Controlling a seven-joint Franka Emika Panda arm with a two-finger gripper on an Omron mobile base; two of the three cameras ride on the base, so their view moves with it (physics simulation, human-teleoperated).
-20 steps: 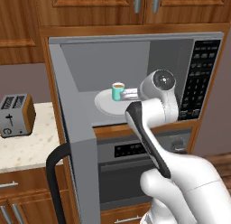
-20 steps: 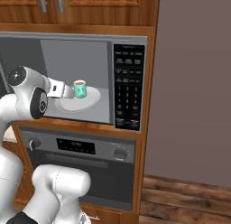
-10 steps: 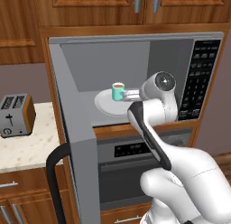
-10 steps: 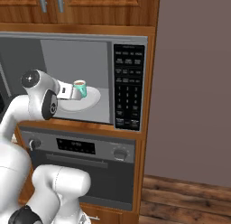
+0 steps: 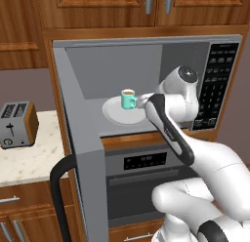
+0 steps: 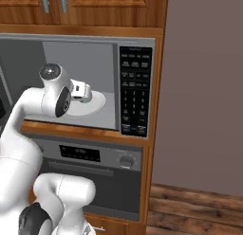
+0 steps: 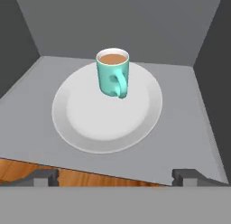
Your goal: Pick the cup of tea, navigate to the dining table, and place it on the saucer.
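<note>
The cup of tea [image 5: 128,98], a small teal mug with brown liquid, stands upright on the far part of a white round plate [image 5: 124,116] inside the open microwave. In the hand view the cup [image 7: 113,73] sits ahead, its handle turned toward me, on the plate [image 7: 90,123]. My gripper [image 7: 116,178] is open at the microwave's front opening, short of the plate, with nothing between its fingers. From the left base view the gripper [image 5: 141,100] is just right of the cup and apart from it. The dining table and the saucer are out of view.
The microwave's grey door [image 5: 80,153] stands swung open to the left. Its control panel [image 6: 133,89] is on the right, and an oven [image 5: 141,163] sits below. A toaster [image 5: 17,124] stands on a speckled counter at the left. Wooden cabinets hang above.
The hand has pushed forward into the microwave opening, closer to the cup, and the arm's upper joint has risen. The gripper has stayed open; the cup has not moved.
</note>
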